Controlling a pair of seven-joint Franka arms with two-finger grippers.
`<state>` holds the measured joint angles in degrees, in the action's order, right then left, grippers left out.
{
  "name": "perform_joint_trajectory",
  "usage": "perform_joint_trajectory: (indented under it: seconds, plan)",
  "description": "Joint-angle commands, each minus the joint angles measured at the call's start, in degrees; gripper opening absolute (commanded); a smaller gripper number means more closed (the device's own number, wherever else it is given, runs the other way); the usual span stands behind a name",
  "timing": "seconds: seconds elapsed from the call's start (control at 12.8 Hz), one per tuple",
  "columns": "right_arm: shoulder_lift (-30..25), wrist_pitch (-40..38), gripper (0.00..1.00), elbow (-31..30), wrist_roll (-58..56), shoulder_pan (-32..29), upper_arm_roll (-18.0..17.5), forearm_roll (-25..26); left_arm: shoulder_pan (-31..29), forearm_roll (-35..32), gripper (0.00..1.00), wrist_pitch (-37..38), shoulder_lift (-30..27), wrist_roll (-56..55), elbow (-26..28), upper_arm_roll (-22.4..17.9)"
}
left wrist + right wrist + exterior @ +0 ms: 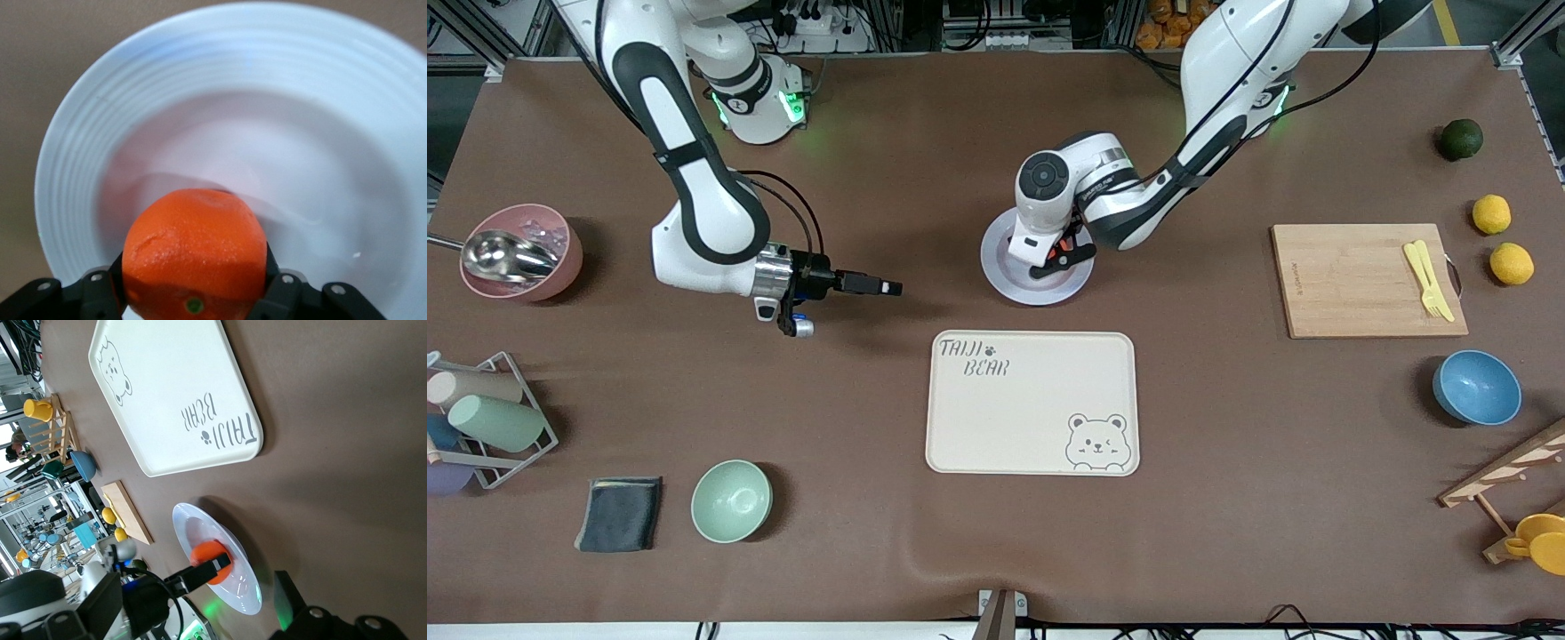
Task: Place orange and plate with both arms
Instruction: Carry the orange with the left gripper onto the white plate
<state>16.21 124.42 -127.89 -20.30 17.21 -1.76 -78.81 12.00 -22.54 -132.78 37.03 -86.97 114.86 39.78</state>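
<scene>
The left gripper (1061, 258) is down over the plate (1005, 280), and its fingers (100, 297) are clamped on either side of the orange (193, 260). From the left wrist view the orange fills the space between the black fingers, with the plate's pale ringed surface spread out right underneath it. Whether the fruit touches the plate cannot be told from these views. The right wrist view shows the same thing from the side: the orange (210, 561) gripped just above the middle of the plate (240, 590).

The plate sits on the brown tabletop (1227, 462), farther from the front camera than the cream bear tray (1034, 403) and close to that tray's edge without touching it.

The right gripper (871, 286) hangs over bare tabletop toward the right arm's end, well apart from the plate, pointing sideways toward it; its fingers look wide open with nothing between them. That arm is moving.

A wooden cutting board (1352, 284) with a yellow fork (1429, 277) lies toward the left arm's end.
</scene>
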Motion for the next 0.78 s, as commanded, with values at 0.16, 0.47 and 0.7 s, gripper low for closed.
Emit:
perform_joint_trajectory:
  seconds: [0.16, 0.47, 0.7]
  plan:
    - [1.54, 8.38, 1.0, -0.61, -6.13, 8.53, 0.35, -12.04, -0.22, -1.89, 1.0, 0.41, 1.57, -2.42, -4.98, -0.49]
    - [4.27, 12.16, 0.95, -0.44, -14.04, 11.53, 0.35, -18.82, -4.52, -1.01, 1.0, 8.12, -8.35, -1.45, -5.26, 0.56]
    - [5.85, 12.25, 0.91, -0.44, -20.11, 14.5, 0.35, -26.27, -13.46, -0.22, 1.0, 11.57, -15.04, 2.13, -5.43, 6.61]
